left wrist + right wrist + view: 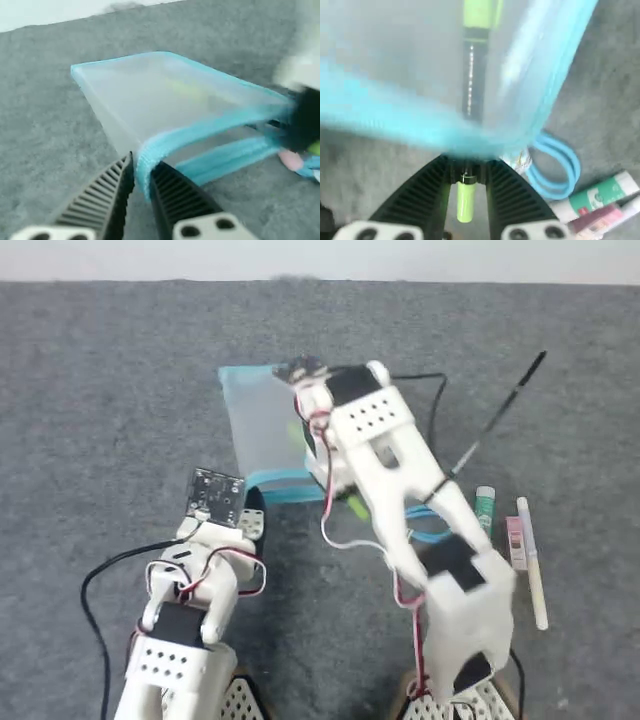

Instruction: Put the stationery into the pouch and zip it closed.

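Two grips: my left gripper point(141, 169) nips the pouch point(165, 95) mouth edge; my right gripper point(466, 167), apparently closed on the green-capped pen point(464, 202), could snag that edge and pull it free.

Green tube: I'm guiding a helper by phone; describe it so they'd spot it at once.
On the grey table, look right of the blue-edged pouch, where three items lie side by side. The green tube is nearest the pouch, short and stubby, unlike the flat pink eraser and long white pen.
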Tool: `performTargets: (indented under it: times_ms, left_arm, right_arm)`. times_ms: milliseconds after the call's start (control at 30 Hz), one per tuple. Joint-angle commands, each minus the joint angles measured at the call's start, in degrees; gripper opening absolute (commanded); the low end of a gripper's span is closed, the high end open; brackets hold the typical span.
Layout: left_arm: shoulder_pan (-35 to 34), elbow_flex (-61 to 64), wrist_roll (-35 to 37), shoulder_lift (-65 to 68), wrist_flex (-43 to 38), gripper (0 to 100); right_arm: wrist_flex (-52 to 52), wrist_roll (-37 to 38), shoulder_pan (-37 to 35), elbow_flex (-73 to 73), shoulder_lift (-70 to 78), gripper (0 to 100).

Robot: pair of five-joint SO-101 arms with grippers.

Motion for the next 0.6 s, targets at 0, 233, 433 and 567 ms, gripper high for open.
performTargets:
  times_ms: [0, 233, 433, 567]
  left_arm:
    - [5.5, 0.6, -0.8, -0.9, -2.1, 1]
    - [6.2, 0.7, -2.4, -0.9, -2.1, 1]
    - [6.1, 0.7, -2.4, -0.9, -2.3, 1]
    - [6.1, 0.7, -2.4, -0.9, -2.3, 1]
  right_arm:
    - [2.3, -3.3, 0.8, -13.6, 3.8, 1.2]
    - [2.2, -2.8, 0.7, -17.8, 7.7, 22.0]
    - [2.3, -1.1, 0.5, -17.7, 2.5, 22.6]
    - [2.6, 0.6, 0.9, -15.8, -4.2, 22.6]
